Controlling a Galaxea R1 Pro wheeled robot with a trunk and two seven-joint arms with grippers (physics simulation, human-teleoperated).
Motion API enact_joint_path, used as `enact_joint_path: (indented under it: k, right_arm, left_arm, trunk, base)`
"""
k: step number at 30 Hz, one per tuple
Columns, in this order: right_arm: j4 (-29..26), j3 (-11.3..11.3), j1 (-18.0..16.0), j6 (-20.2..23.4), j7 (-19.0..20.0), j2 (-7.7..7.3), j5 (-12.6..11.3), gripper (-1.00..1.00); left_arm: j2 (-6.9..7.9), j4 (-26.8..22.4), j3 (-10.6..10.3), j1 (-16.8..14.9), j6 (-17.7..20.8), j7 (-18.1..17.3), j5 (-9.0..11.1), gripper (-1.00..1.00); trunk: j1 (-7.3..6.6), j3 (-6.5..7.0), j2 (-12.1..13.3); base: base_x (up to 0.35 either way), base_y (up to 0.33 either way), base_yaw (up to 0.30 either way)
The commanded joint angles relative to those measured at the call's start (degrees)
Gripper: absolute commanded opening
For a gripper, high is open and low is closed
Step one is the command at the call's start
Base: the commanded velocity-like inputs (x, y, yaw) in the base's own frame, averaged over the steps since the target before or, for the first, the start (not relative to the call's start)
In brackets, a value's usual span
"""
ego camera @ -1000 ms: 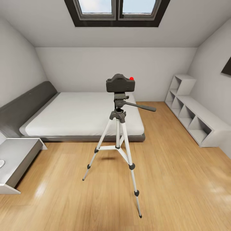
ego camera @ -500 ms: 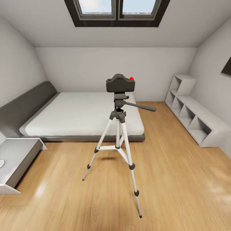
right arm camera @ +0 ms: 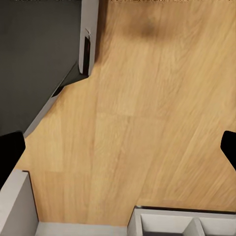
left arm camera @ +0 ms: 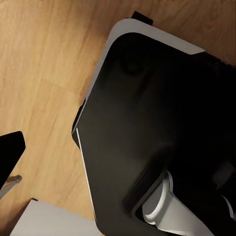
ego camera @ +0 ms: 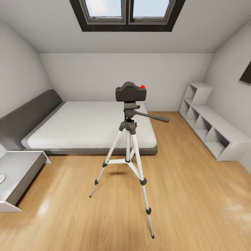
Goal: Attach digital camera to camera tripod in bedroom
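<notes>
Digital camera (ego camera: 130, 92) atop camera tripod (ego camera: 129, 153), bare wood floor (ego camera: 195, 202) around legs.

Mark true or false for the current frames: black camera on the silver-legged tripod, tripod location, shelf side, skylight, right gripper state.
1. The small black digital camera sits atop the silver-legged camera tripod. True.
2. The tripod stands on the white mattress. False: it stands on the wood floor, in front of the low grey bed.
3. White cube shelves line the right wall. True.
4. The right gripper holds the camera. False: its fingertips are spread over bare floor.
</notes>
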Motion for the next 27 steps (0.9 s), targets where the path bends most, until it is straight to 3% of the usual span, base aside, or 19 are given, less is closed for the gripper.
enact_joint_path:
  k: [1, 11, 27]
  right_arm:
    - [0.2, -0.5, -0.1, -0.3, 0.1, -0.03, 0.5, 1.00]
    - [0.2, -0.5, -0.1, -0.3, 0.1, 0.08, 0.5, 1.00]
    - [0.2, -0.5, -0.1, -0.2, -2.3, 2.01, 0.5, 1.00]
  left_arm:
    - [-0.02, 0.0, -0.5, 0.0, 0.0, 0.2, 0.4, 1.00]
    - [0.03, -0.1, -0.5, -0.1, -0.8, 0.2, 0.7, 1.00]
    - [1.08, -1.0, -0.7, 0.0, -1.9, 0.2, -0.1, 1.00]
  trunk:
    - [0.03, -0.01, -0.1]
    - [0.03, 0.89, -0.1]
    - [0.03, 2.38, -0.1]
  base:
    - [0.000, 0.000, 0.000]
    - [0.000, 0.000, 0.000]
    - [0.000, 0.000, 0.000]
